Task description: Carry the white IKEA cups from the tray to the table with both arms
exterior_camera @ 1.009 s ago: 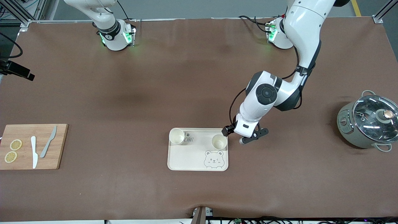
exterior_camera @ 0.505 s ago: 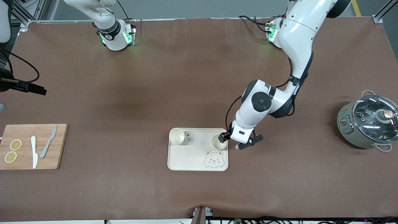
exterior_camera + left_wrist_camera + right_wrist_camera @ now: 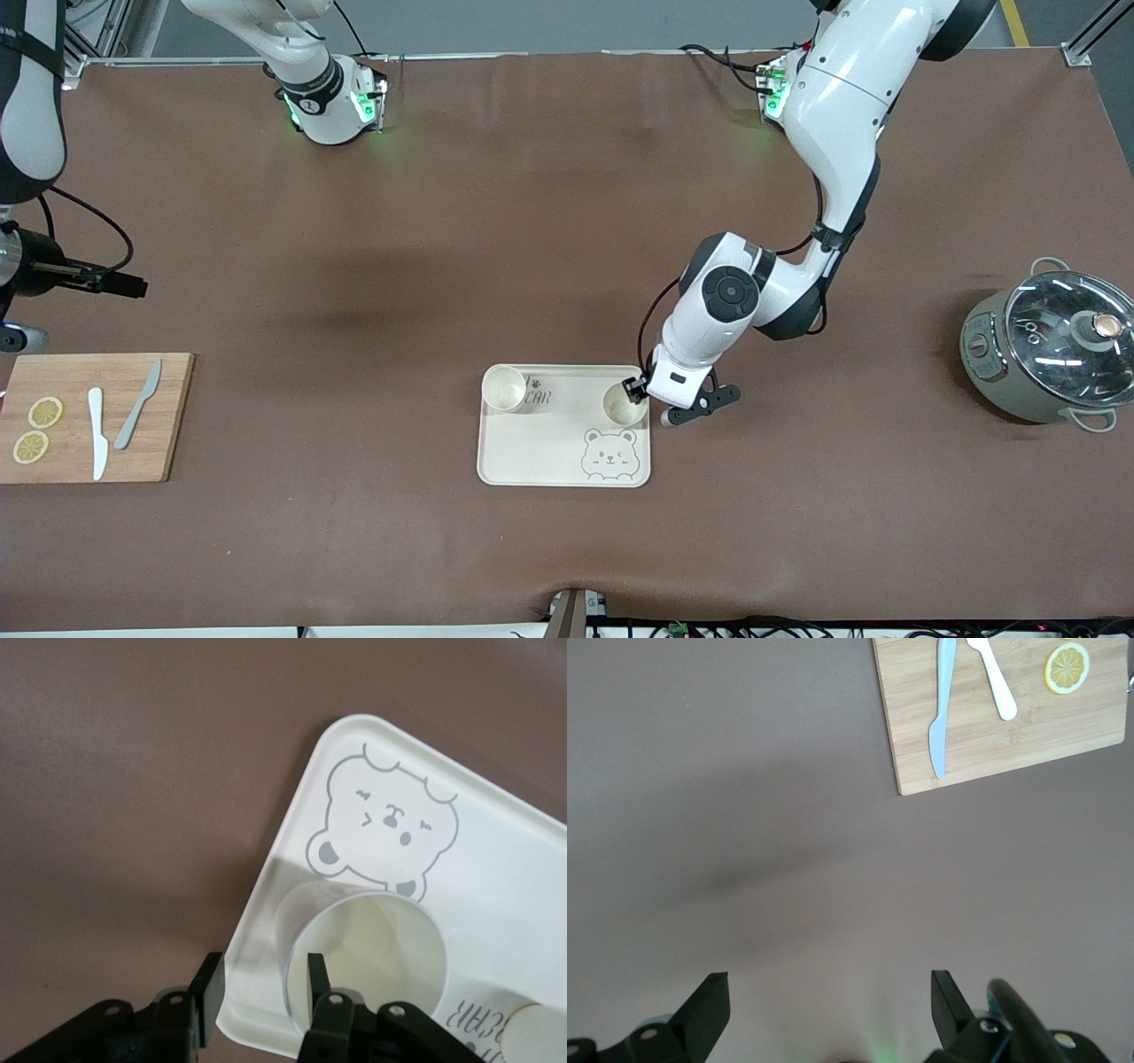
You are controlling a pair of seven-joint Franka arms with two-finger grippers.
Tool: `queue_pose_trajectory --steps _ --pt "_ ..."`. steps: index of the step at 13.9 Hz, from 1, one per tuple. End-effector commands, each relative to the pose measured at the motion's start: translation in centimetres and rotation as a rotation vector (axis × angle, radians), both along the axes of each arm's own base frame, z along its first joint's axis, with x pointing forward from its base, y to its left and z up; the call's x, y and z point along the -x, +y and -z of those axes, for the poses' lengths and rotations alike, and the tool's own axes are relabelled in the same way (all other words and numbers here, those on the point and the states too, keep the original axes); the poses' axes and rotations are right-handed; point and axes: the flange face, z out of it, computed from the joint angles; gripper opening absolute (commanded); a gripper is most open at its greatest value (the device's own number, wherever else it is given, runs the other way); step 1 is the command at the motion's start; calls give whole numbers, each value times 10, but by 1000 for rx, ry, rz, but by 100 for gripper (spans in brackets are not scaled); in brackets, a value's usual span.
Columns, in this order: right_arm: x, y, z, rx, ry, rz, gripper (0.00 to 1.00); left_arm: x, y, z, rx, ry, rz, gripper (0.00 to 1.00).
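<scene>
Two white IKEA cups stand upright on the cream bear tray (image 3: 540, 443). One cup (image 3: 504, 388) is at the corner toward the right arm's end. The other cup (image 3: 625, 406) is at the corner toward the left arm's end and also shows in the left wrist view (image 3: 372, 948). My left gripper (image 3: 633, 387) is closing on this cup. In the left wrist view (image 3: 261, 988) one finger is inside the rim and the other is outside, over the tray's edge (image 3: 266, 904). My right gripper (image 3: 124, 284) is open and empty (image 3: 828, 1001) above bare table near the cutting board.
A wooden cutting board (image 3: 168, 416) with two knives and lemon slices lies at the right arm's end, and shows in the right wrist view (image 3: 1001, 735). A grey pot with a glass lid (image 3: 1050, 346) stands at the left arm's end.
My left gripper has come down and across to the cup at the left arm's end of the tray and now straddles its wall. My right arm has swung into view above the cutting board.
</scene>
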Motion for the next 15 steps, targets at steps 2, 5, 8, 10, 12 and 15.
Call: queue_pose_trajectory --steps 2,5,8,10,12,15 --pt "-19 4 32 -37 2 5 100 -3 -4 7 -14 -14 -4 6" --pt "-31 21 66 -116 -16 25 100 -8 -3 2 -11 -26 -2 0" --pt "-42 66 89 -156 -70 28 100 -15 3 -25 -7 -65 -12 0" --pt "-48 110 99 -175 -88 108 100 -26 21 -55 0 -94 -35 0" --pt "-50 169 110 -157 -102 153 100 -29 34 -83 -12 -87 -46 0" --pt "-50 246 133 -150 -151 208 100 -36 69 -127 -42 -77 -45 0"
